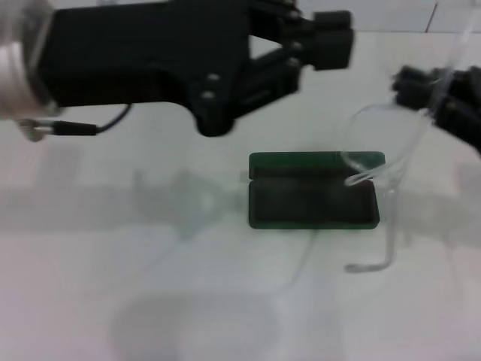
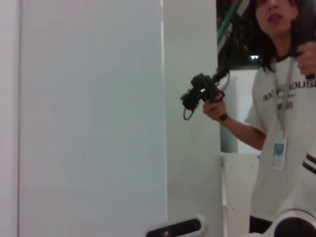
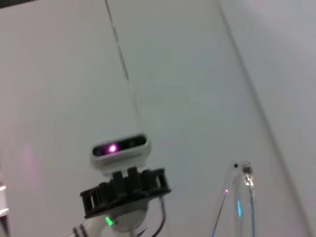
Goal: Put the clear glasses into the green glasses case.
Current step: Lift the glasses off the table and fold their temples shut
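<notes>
Two grippers were seen from the head camera: the left gripper [image 1: 331,37], raised, parted and empty, and the right gripper [image 1: 443,94], closed on the clear glasses [image 1: 379,169], held above the open, hard-shelled green glasses case [image 1: 313,192] on the white table [image 1: 150,301]. In the right wrist view, a curved transparent temple was shown.

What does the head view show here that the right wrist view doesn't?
Only the head view shows the open green glasses case on the white table, the raised left claw, and the right claw holding the clear glasses above the case. Only the right wrist view shows the robot's head camera. Both show part of the glasses.
</notes>
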